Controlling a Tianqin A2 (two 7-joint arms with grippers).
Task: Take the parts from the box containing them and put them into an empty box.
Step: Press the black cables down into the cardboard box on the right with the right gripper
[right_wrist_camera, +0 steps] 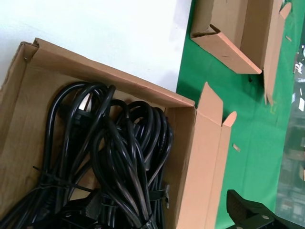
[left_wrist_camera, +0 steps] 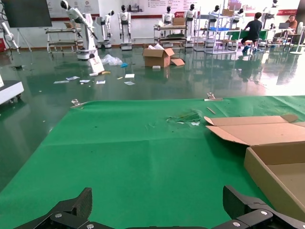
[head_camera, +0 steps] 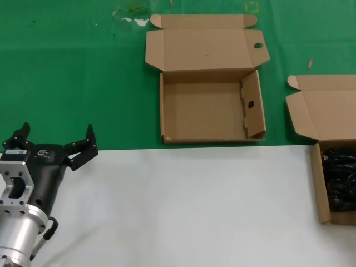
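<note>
The black cable bundles (right_wrist_camera: 114, 157) lie in the brown box holding them (right_wrist_camera: 200, 157), which is at the table's right edge in the head view (head_camera: 320, 189), cables (head_camera: 339, 183) inside. My right gripper (right_wrist_camera: 167, 214) is open just above that box. One finger (right_wrist_camera: 90, 210) is among the cables and the other (right_wrist_camera: 248, 214) is outside the box wall, over the green mat. It is out of the head view. The empty box with round holes (head_camera: 211, 105) lies open at the centre back. My left gripper (head_camera: 55, 140) is open and empty at the front left.
A green mat (head_camera: 72, 72) covers the far half of the table and a white surface (head_camera: 183, 206) the near half. The empty box also shows in the left wrist view (left_wrist_camera: 281, 162) and the right wrist view (right_wrist_camera: 233, 33). Its raised lid (head_camera: 206, 47) lies behind it.
</note>
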